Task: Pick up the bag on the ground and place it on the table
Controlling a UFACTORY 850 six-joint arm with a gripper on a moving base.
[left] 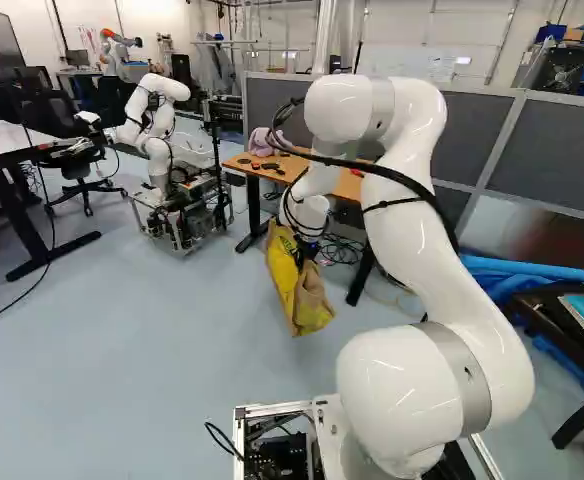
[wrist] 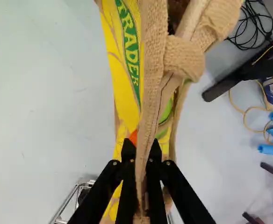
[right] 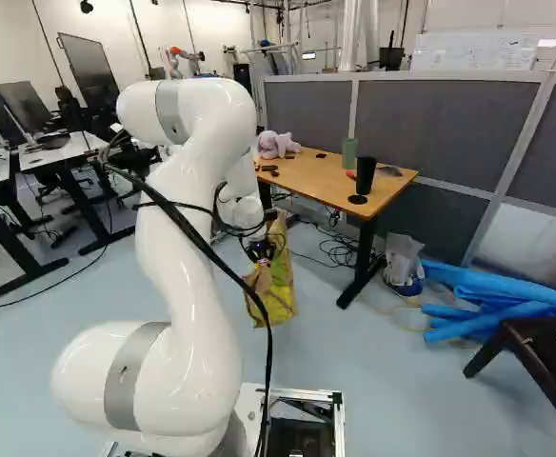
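Note:
My gripper [right: 260,251] points down at the end of the arm, with the yellow and tan bag [right: 276,286] hanging under it. In the left base view the bag [left: 300,288] hangs beside the orange-topped table [left: 317,172], lower than its top. The wrist view shows my gripper [wrist: 142,161] shut on the bag's tan woven handle [wrist: 151,100], the strap pinched between both fingers. The yellow body of the bag [wrist: 122,88] stretches out below and ahead of them. The same table [right: 340,181] stands beyond the arm in the right base view.
On the table are a pink plush toy [right: 278,144], a green cup [right: 349,152] and a black cup [right: 365,175]. Cables and a table leg [right: 359,267] stand beneath. Blue rolls [right: 492,290] lie right of the table. Another robot [left: 167,150] stands at the left.

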